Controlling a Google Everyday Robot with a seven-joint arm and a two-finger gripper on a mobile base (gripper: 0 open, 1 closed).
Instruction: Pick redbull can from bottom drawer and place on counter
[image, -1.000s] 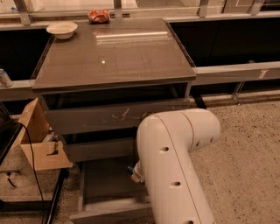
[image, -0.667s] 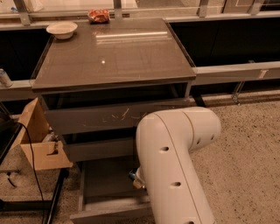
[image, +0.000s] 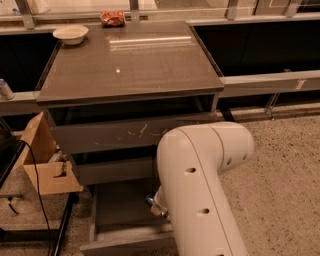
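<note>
The bottom drawer (image: 119, 206) is pulled open at the foot of the grey cabinet, and its grey floor shows. My white arm (image: 200, 185) reaches down into it from the right and covers its right half. Only a small bit of my gripper (image: 154, 206) peeks out at the arm's left edge, low over the drawer floor. A dark blue speck (image: 149, 201) sits right by it, and I cannot tell whether that is the redbull can. The glossy counter (image: 130, 65) is the cabinet's top.
A white bowl (image: 70, 34) stands at the counter's back left and a red snack bag (image: 112, 18) at its back edge. A scratched drawer front (image: 135, 134) lies above the open drawer. A cardboard box (image: 45, 160) and a pale can (image: 5, 89) are on the left.
The arm has shifted very slightly; the bit at its left edge stays at about the same spot over the drawer.
</note>
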